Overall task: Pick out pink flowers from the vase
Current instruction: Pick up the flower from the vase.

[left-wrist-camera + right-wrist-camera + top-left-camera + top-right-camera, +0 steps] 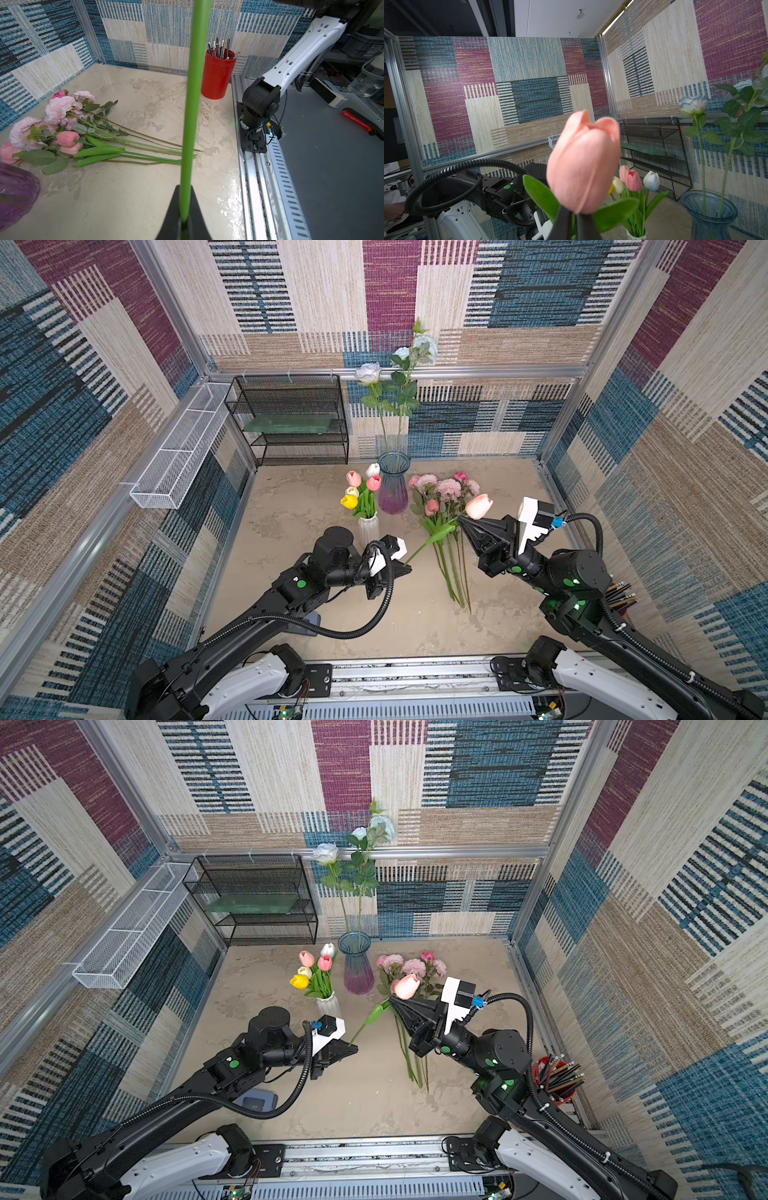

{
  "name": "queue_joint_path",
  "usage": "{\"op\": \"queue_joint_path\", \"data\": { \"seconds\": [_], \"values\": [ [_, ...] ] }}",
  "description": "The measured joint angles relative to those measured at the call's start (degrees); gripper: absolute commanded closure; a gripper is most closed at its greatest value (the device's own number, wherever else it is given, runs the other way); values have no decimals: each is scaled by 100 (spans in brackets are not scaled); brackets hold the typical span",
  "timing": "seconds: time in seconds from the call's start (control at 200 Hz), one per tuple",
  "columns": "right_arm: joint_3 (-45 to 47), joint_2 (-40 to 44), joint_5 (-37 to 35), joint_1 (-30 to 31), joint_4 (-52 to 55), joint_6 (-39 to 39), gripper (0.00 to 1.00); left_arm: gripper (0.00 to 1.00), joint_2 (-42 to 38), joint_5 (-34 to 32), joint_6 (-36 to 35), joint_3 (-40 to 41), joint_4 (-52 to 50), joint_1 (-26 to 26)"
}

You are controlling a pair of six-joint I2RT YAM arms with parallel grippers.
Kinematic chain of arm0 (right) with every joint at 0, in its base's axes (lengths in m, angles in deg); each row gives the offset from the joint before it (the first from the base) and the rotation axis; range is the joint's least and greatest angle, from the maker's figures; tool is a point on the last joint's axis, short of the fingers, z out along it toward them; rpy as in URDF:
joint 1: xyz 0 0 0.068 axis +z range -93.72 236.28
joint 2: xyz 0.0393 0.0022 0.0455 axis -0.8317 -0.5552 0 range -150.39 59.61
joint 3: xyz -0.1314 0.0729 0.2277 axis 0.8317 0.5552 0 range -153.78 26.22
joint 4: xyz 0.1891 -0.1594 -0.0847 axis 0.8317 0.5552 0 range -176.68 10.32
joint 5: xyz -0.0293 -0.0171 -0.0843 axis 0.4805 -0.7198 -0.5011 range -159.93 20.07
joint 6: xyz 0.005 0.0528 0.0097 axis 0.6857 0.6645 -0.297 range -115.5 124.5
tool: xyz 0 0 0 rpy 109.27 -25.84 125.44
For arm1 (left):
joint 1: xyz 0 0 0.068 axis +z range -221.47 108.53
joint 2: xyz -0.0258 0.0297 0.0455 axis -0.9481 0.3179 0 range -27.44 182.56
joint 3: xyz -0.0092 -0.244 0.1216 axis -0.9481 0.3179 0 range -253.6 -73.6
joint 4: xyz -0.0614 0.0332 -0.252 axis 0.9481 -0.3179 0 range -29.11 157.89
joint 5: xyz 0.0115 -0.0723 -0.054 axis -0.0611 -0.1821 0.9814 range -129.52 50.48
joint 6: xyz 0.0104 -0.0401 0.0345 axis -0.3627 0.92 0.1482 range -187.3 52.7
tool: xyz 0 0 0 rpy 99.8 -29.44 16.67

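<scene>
Patchwork carpet walls in plum, blue and cream box in a mottled beige tabletop [415,630], where 2 black robot arms hold 1 pink tulip [478,506] between them, clear of the surface. The right gripper [460,521] is pinched tight on the green stem just under the bloom. The left gripper [408,568] is clamped narrow on the stem's lower end, and the left wrist view shows the stem running straight out from between its fingers [170,220]. The tulip hangs over a heap of pink flowers [441,492] lying flat on the table just right of the glass vase [393,485], blooms toward the back wall and stems toward the arms. The heap includes ruffled pale-pink blooms, 1 hot-pink rose and salmon tulips. The vase, blue at the neck and purple at the base, stands upright near the back wall and holds pale blue-white roses [368,373] on tall stems. Just to its left, a small white vase [368,529] carries tulips in pink, white and yellow. A black mesh rack [291,418] stands in the back left corner and a white wire basket [178,448] hangs on the left wall. A red cup of pencils [557,1079] sits at the table's right edge, behind the right arm.
</scene>
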Motion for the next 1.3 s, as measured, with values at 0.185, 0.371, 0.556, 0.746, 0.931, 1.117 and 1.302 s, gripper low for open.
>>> {"op": "queue_joint_path", "data": {
  "seconds": [0.185, 0.371, 0.556, 0.746, 0.931, 1.117, 1.302],
  "values": [
    [-111, -28, -83, 52, 153, -103, 49, 100, -103, -17, 72, 125, 155, 0],
    [109, 164, -240, 68, 208, -291, 33, 100, -247, -304, 426, 96, 192, 0],
    [358, 295, -210, 111, 144, -396, 33, 100, -407, -332, 929, 136, 378, 0],
    [597, -98, -90, 411, 28, -472, 33, 100, -485, -315, 1486, 308, 778, -7],
    [562, -822, 20, 817, -63, -525, 34, 100, -435, -96, 1735, 350, 966, -22],
    [426, -1340, -79, 938, -203, -627, 37, 100, -463, 39, 1762, 437, 990, -26],
    [413, -1611, -199, 966, -404, -732, 53, 100, -496, 160, 1759, 481, 1012, -61]
  ]
}}
